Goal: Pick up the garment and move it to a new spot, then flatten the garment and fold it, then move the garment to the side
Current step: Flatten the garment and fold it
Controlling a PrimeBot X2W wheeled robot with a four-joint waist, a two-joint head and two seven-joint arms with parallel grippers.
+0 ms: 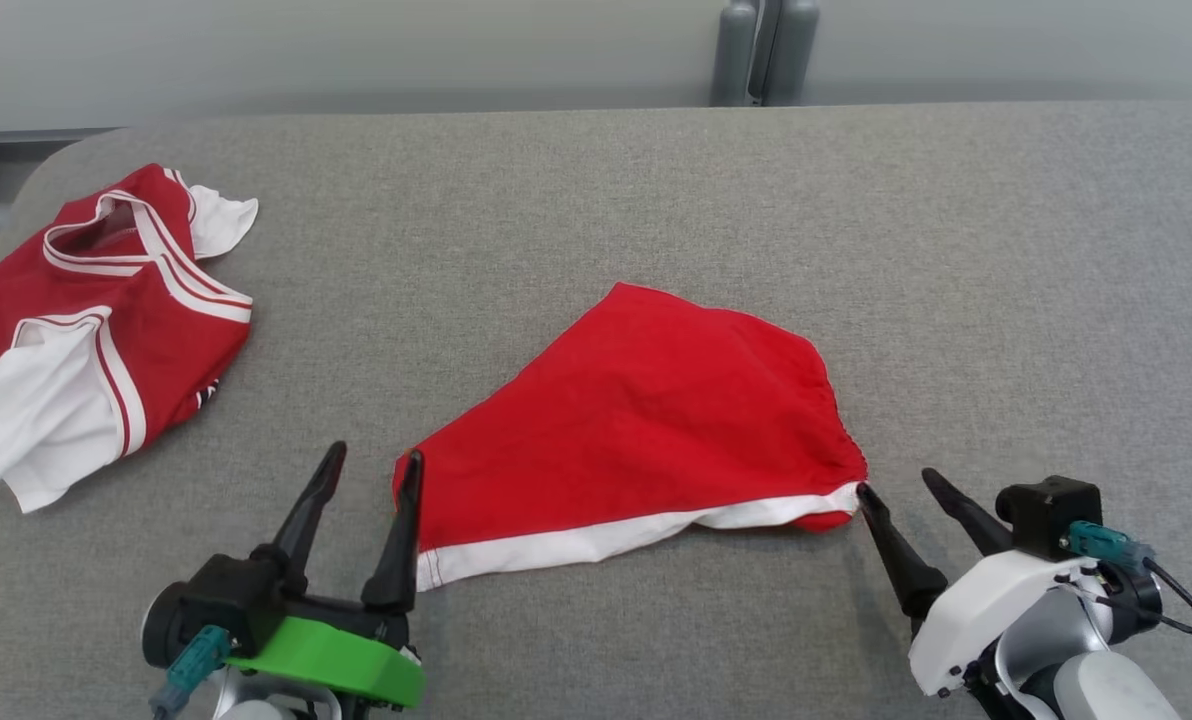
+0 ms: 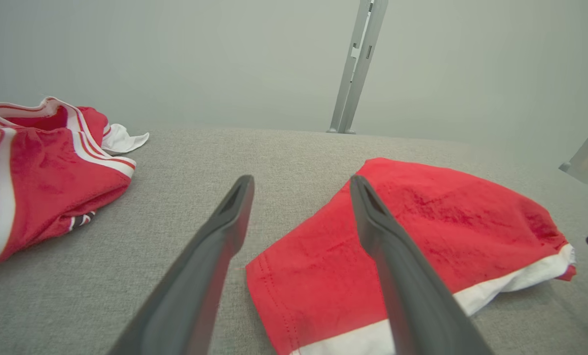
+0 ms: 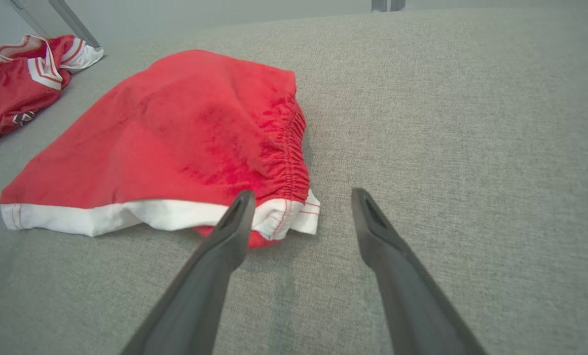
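Head view: seeing the garment (image 1: 636,420), red shorts with a white band along the near edge, lying mid-tabletop (image 1: 656,180), elastic waistband to the right. Looks placed and mostly flattened, bit of a hump in the middle. Possibly folded in half once; can't confirm. Judging the fold as not finished and the move to the side as not done. Also noting a red-and-white jersey (image 1: 96,320) bunched at far left, well apart. Reading the left end effector (image 1: 376,455) as spread open, gripping nothing, inner finger just beside the garment's near-left corner. Same for the right end effector (image 1: 897,484): open, empty, one fingertip at the waistband corner. Touching or just short, can't tell.

Left wrist view: confirms left end effector (image 2: 301,180) wide open, nothing pinched. Lines up across the garment's left edge, one finger over red cloth, the other over bare tabletop. Contact unclear.

Right wrist view: confirms right end effector (image 3: 302,193) wide open, empty. Sits with one finger over the white waistband corner, the other over bare tabletop. Looks staged for a two-corner pinch, as a guess.
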